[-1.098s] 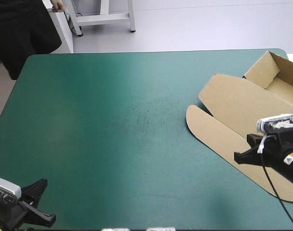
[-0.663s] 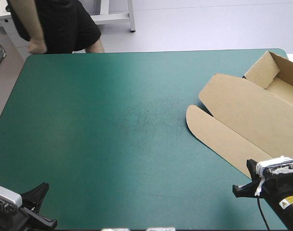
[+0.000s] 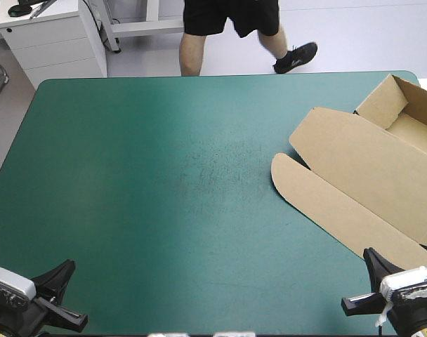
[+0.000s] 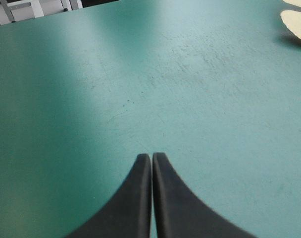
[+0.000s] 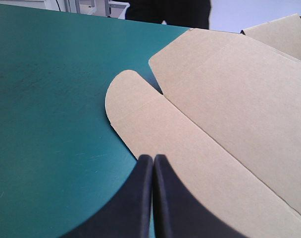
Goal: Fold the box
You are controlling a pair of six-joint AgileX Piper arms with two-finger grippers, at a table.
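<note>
The box (image 3: 368,165) lies at the right side of the worktop (image 3: 150,203), partly built. Its tray end, with walls raised, sits at the far right corner. The lid is flat on the teal-green cover and reaches toward the near edge. The long axis runs on a slant, from right of the worktop's middle down toward the near right. A rounded flap (image 3: 287,175) on the lid's long strip points toward the middle of the worktop.

The right tool (image 5: 153,157) is closed on nothing, its black fingers meeting in a point. It sits at the near right, with its tips well above the near edge of the lid's long strip. The board spreads ahead of it and to its right.

The left tool (image 4: 151,156) is also closed and empty. It is at the near left corner, with bare cover ahead of it and the box well apart, seen only at the far right of its view.

The right arm is plainly the nearer one. Any next fold on the lid would likely fall to it, reaching forward along the strip. The left arm would have to cross most of the worktop to help.
</note>
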